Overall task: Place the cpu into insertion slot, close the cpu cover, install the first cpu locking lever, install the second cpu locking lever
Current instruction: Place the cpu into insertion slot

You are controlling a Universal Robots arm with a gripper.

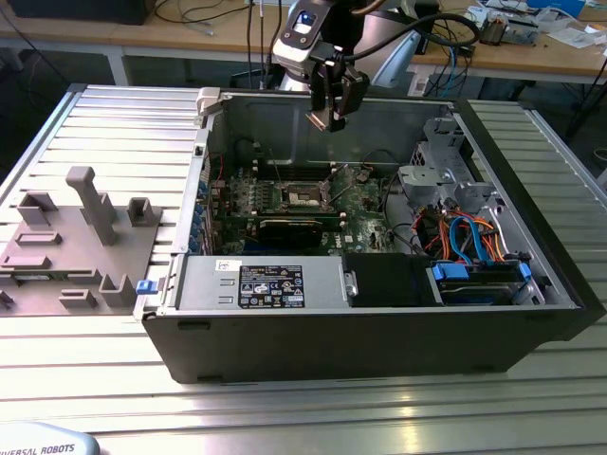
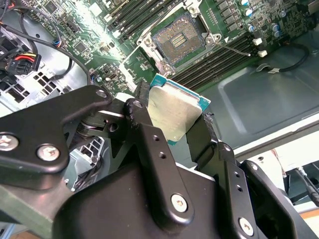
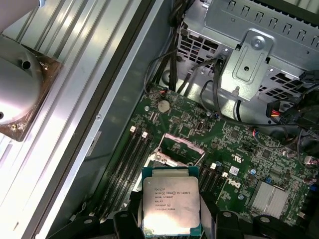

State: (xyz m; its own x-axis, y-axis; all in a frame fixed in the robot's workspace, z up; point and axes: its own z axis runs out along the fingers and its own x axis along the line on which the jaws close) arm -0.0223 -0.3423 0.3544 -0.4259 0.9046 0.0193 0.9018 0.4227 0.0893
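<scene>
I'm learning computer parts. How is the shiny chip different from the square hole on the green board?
The cpu has a shiny silver top; the insertion slot is dark inside with a metal rim. The cpu is held up in the gripper; the insertion slot sits on the board, empty. Both are square.

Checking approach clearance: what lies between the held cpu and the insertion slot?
In the second wrist view the stretch from the cpu, gripped by the hand, to the open insertion slot is bare.

The cpu [image 3: 170, 205] is silver-grey with a teal edge, the claw [image 2: 174, 106] black, the circuit board [image 3: 239, 145] green, the desk [image 1: 285, 409] ribbed grey.
</scene>
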